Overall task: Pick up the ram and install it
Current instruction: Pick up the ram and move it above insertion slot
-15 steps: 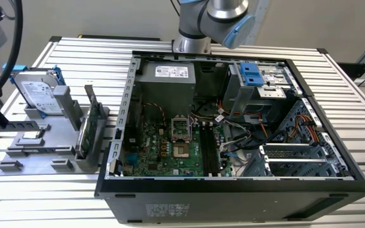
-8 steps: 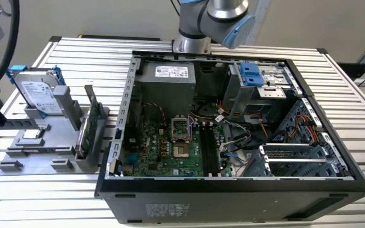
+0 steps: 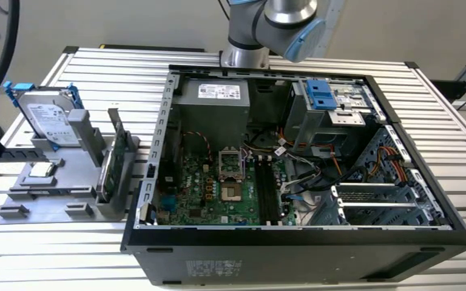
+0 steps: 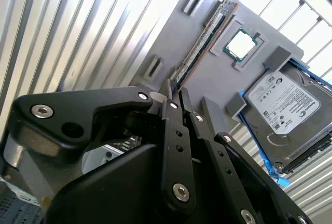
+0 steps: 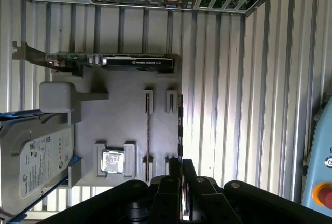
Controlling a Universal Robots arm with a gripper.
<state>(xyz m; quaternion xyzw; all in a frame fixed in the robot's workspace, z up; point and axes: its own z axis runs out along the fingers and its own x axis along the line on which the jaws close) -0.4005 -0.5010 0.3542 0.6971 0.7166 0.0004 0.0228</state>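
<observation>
Tray top: open air between gripper (image 5: 180, 164) and grey tray (image 5: 124, 125) in the first wrist view.
Ram flanks: ram (image 4: 202, 41) sits in a narrow lane, with processor chip (image 4: 240, 44) on one side and low slot blocks (image 4: 194, 0) on the other.
Tall stuff: hard drive (image 3: 51, 118) and green card (image 3: 118, 159) stand upright on the tray; the card sits on the side towards the case (image 3: 298, 254).
Case: open on top, walls all round.
Memory slots (image 3: 266, 188): bare strip, with CPU socket (image 3: 227, 176) on one side and loose cables (image 3: 300, 180) just beside it on the exterior view's right.
Far corner: drive cage (image 3: 324, 100) rises above the board.

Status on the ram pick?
Gripper: jaws shut on a ram stick, above the tray. Another ram stick standing on edge in its tray slot, not yet picked up. Nothing on top of it.
</observation>
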